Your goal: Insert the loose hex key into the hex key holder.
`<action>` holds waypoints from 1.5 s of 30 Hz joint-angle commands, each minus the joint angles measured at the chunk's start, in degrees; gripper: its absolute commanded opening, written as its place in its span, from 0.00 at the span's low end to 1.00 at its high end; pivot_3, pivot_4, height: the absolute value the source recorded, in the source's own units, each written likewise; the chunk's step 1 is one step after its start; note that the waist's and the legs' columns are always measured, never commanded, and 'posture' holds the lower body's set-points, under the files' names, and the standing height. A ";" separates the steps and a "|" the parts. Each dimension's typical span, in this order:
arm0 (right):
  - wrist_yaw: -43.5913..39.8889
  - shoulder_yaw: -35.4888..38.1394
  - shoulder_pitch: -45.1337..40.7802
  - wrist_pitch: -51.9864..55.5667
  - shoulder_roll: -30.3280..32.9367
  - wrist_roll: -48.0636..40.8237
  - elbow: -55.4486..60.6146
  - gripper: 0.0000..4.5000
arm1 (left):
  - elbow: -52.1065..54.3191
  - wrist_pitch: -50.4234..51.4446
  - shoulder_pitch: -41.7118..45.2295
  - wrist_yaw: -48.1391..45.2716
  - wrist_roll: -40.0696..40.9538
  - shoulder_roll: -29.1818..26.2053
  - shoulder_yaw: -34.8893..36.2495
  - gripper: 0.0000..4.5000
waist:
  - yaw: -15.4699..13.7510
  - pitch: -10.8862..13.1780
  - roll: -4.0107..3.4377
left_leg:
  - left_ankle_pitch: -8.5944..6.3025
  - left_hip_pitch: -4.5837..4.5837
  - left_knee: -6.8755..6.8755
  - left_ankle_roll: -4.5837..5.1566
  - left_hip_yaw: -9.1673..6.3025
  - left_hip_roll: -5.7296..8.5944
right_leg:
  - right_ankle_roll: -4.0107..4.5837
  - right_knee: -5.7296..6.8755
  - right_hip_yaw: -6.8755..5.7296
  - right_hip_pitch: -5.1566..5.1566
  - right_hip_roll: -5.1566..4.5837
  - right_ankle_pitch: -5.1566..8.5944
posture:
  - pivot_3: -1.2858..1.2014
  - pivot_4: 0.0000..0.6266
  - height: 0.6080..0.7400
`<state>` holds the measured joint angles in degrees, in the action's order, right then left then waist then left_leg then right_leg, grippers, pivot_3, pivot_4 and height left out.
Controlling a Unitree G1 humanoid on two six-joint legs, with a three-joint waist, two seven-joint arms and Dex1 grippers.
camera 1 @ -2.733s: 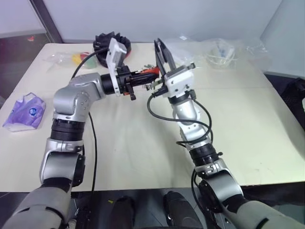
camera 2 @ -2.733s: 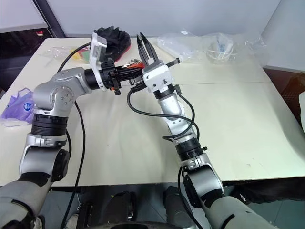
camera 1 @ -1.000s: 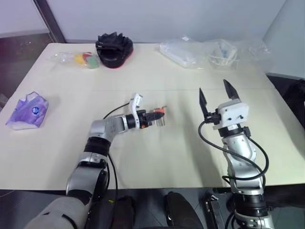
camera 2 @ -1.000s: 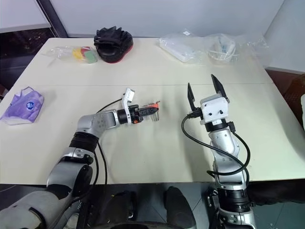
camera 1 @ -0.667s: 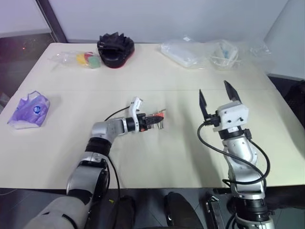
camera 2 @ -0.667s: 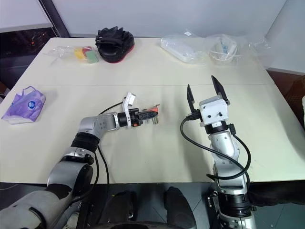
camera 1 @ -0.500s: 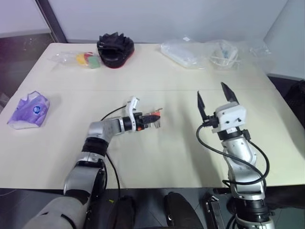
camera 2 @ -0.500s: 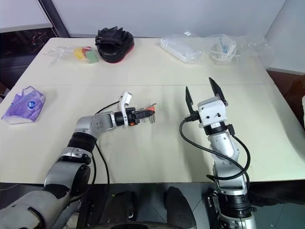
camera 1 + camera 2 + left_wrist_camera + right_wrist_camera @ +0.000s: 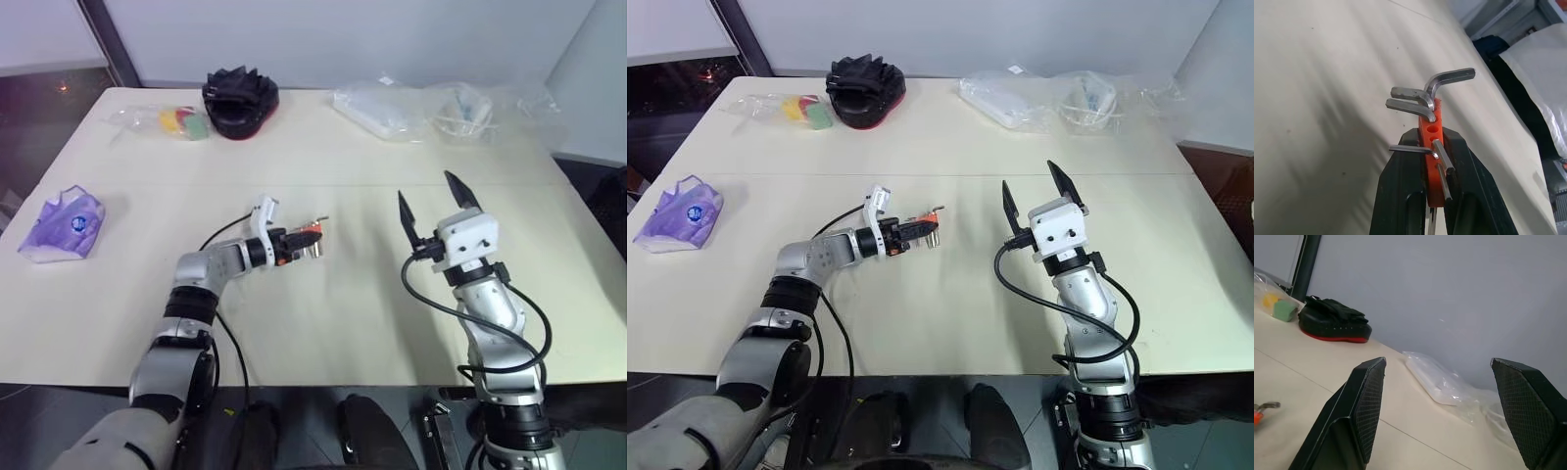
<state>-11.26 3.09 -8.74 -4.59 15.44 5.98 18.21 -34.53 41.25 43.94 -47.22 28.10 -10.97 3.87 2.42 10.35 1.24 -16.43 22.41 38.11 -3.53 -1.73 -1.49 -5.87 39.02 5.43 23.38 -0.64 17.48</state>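
My left gripper is shut on the red-orange hex key holder, held just above the table's middle. In the left wrist view the holder stands between the black fingers, and several bent silver keys stick out of it, the largest at its far end. I cannot tell the loose hex key apart from those keys. My right gripper stands to the right of the holder, pointing upward, open with nothing between its fingers.
A black, red-rimmed round object sits at the far side of the cream table. A clear bag with coloured pieces lies beside it, clear plastic packages far right, a purple bag at the left edge.
Since the oldest frames both arms have come down from close to the camera and parted, the right gripper leaving the holder. Over the last second they have hardly moved.
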 commanded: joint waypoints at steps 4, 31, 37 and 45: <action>0.15 0.05 -0.42 -0.63 0.32 -0.06 1.62 0.79 | 1.60 -0.04 2.64 -0.66 0.37 1.29 0.10 0.21 | 0.02 0.00 0.00 | 0.00 0.01 0.00 0.00 0.00 0.01 | 0.00 0.00 0.00 0.00 0.00 0.00 | 0.52 0.24 1.00; -1.54 -0.31 0.10 0.48 1.29 -0.95 2.11 0.79 | 7.44 -1.70 1.02 -1.25 -2.41 -4.04 -0.78 0.92 | 0.06 0.00 0.00 | 0.00 0.00 -0.01 0.00 -0.02 -0.01 | 0.00 0.00 -0.01 0.01 0.01 0.00 | 0.52 0.24 1.00; -12.21 -0.36 1.81 12.62 6.10 -11.14 6.48 0.79 | 13.90 -6.40 -0.96 -4.83 -5.08 -9.60 -2.93 0.92 | -0.03 0.00 0.00 | 0.00 0.00 0.00 -0.01 -0.02 -0.01 | 0.00 0.00 -0.01 -0.01 -0.01 0.00 | 0.52 0.24 1.00; -27.69 2.86 2.71 31.48 23.54 -22.31 14.47 0.79 | 25.79 -11.73 -4.23 -9.58 -6.33 -17.63 -3.97 0.92 | -0.08 0.00 0.00 | 0.00 0.00 0.00 0.00 -0.03 -0.02 | 0.00 -0.04 -0.02 -0.04 -0.01 0.00 | 0.52 0.24 1.00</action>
<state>-36.38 3.89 -5.62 24.18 37.19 -14.00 29.69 -12.17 31.21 40.06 -55.77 21.86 -27.54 -0.29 2.34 10.36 1.23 -16.43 22.41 38.12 -3.52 -1.76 -1.51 -5.86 38.95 5.40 23.31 -0.65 17.48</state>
